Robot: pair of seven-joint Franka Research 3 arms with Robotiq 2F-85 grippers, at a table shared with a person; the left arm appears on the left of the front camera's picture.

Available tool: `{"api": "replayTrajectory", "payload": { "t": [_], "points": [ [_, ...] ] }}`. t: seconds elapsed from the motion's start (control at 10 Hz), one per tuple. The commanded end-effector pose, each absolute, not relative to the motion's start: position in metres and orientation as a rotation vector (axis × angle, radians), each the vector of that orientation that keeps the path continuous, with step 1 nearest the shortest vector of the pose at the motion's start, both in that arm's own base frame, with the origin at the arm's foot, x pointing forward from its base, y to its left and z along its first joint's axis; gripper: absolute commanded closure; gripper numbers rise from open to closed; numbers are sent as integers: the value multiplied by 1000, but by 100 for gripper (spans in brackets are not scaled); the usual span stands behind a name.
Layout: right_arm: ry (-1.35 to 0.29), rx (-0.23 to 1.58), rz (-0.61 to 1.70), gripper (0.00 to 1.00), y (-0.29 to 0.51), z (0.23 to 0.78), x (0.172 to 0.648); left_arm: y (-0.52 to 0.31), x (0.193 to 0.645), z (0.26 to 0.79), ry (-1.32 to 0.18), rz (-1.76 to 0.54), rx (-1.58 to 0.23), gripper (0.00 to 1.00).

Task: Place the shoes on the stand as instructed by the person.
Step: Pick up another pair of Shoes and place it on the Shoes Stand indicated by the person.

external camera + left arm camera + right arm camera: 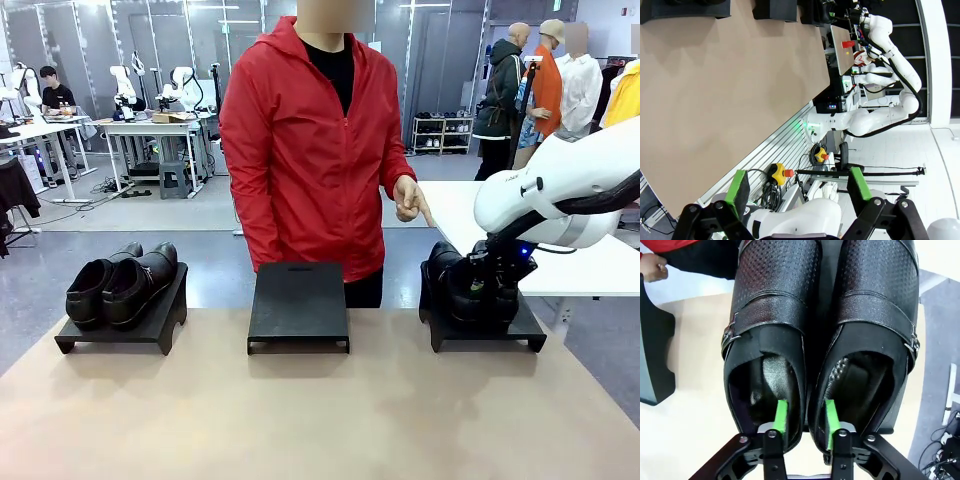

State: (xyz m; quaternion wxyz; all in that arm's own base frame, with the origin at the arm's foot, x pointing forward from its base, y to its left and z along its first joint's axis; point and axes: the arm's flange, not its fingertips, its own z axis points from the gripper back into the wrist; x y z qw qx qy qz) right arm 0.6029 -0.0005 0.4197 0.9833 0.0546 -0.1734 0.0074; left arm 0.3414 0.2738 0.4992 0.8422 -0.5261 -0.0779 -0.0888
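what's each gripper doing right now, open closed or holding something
left gripper: open, holding nothing.
right gripper: one finger inside each shoe of the pair; grip cannot be told.

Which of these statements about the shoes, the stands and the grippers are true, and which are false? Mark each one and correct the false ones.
1. Three stands sit on the table. True: left stand, middle stand, right stand.
2. The middle stand holds a pair of shoes. False: it is bare.
3. The left pair sits on the left stand. True.
4. The right gripper has a finger inside each shoe of the right pair. True, one green pad in each opening, the inner walls between them.
5. The left gripper is clamped on a shoe. False: it is open and holds nothing.
6. The person's hand rests on the middle stand. False: it points down toward the right stand.
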Motion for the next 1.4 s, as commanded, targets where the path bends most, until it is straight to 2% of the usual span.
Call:
{"api": "replayTrajectory", "payload": {
  "t": [0.0,0.1,0.2,0.4,0.5,1.3],
  "points": [
    [-368,94,7,19,-1,422,597,272,338,499,-169,-206,-1117,0],
    [-368,89,8,7,0,424,595,272,338,499,-169,-206,-1117,0],
    [-368,88,10,0,1,425,594,272,338,499,-169,-206,-1117,0],
    [-375,92,4,0,0,430,593,272,338,499,-169,-206,-1117,0],
    [-376,98,9,18,1,436,593,272,338,499,-169,-206,-1117,0],
    [-365,108,18,18,0,430,601,272,338,499,-169,-206,-1117,0]
  ]
}}
